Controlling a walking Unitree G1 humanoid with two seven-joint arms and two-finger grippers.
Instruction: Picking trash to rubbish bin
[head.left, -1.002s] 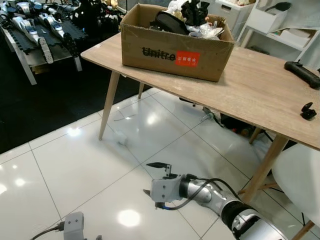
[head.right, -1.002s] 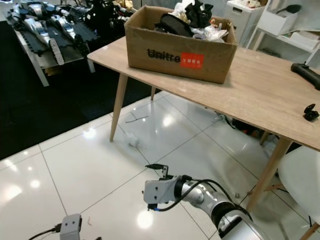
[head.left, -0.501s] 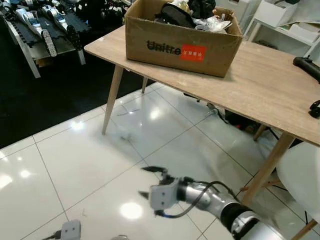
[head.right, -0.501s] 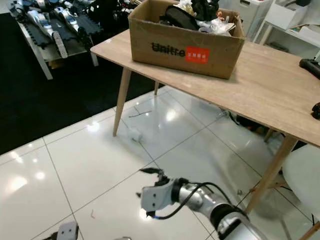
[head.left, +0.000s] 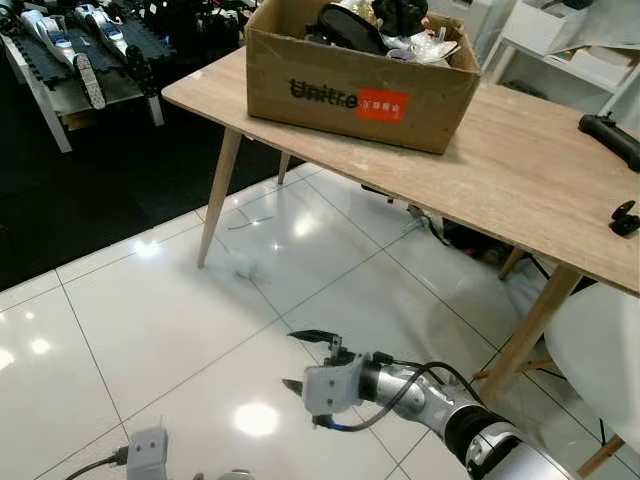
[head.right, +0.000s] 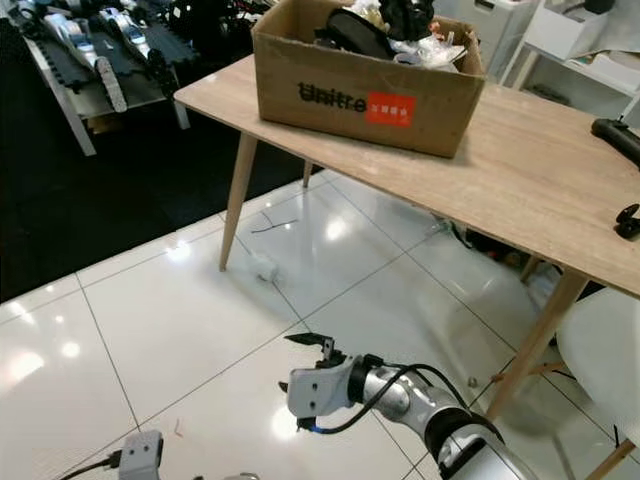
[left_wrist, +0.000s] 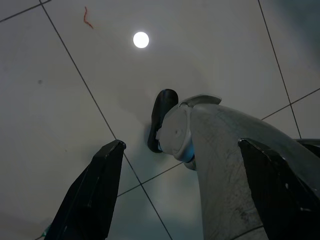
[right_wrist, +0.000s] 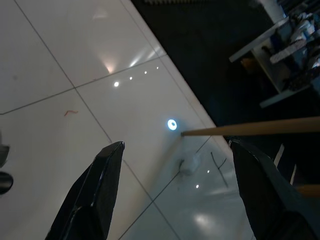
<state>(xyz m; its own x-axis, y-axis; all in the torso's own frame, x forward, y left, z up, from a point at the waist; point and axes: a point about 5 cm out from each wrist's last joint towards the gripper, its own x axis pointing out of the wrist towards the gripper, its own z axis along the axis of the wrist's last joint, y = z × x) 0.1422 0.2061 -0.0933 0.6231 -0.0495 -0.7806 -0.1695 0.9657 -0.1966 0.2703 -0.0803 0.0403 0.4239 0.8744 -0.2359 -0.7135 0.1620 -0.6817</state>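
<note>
Early stage: the right gripper (head.left: 302, 360) hovers empty with fingers spread above the white tiled floor (head.left: 150, 320), well short of the small crumpled white scrap (head.left: 246, 268) lying near the wooden table leg (head.left: 217, 195); nothing is binned yet.

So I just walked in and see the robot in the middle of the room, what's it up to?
It is out to pick up trash. Its right gripper hangs open and empty over the white floor. A small crumpled scrap lies ahead by the table leg, untouched. The left gripper is open too, low by the robot's foot. Nothing is held yet.
</note>
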